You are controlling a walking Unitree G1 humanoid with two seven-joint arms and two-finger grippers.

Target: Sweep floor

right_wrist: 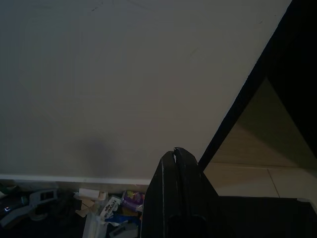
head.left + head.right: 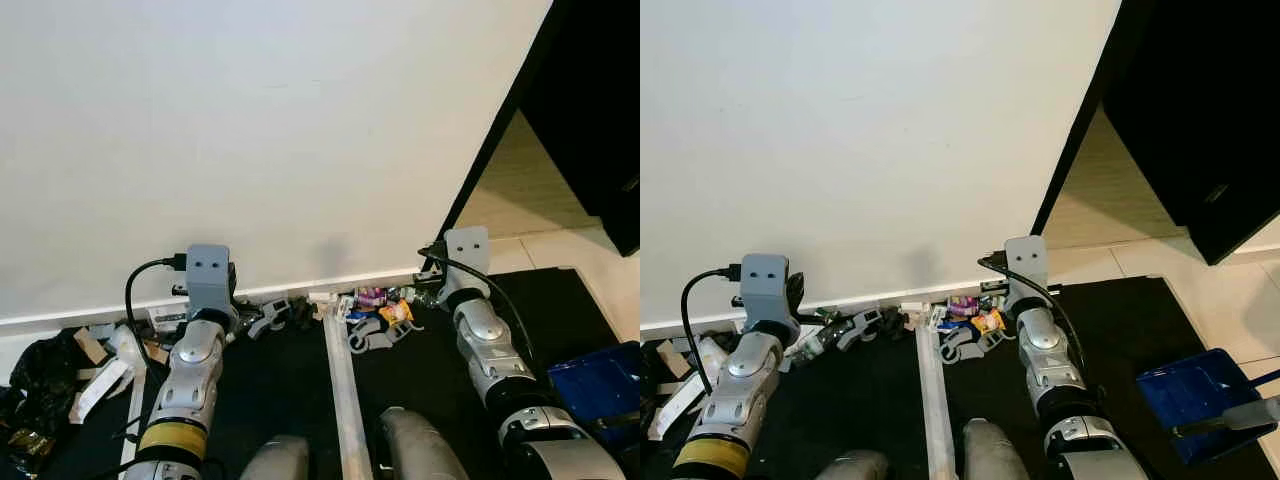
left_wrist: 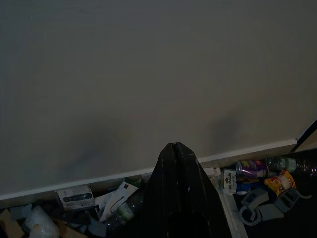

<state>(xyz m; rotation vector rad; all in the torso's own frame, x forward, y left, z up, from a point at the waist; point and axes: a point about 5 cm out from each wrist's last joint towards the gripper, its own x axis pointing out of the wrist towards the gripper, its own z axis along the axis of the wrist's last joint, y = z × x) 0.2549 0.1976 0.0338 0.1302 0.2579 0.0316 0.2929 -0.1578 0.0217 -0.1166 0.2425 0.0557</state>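
Along the white baseboard at 12 o'clock, crumpled wrappers and plastic litter [image 2: 380,305] lie on the dark floor [image 2: 280,380]; a glossy blue dustpan [image 2: 1200,395] sits at 3 o'clock. Left claw [image 3: 176,148] pressed closed. Right claw [image 1: 174,152] likewise closed.

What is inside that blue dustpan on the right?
The blue dustpan looks bare inside: no litter shows on its visible tray. Its near end is in view too.

Two silver arms, one blue dustpan [image 2: 1196,398] near right, one pale long strip [image 2: 345,385] on the floor, one black bag [image 2: 35,375] far left.
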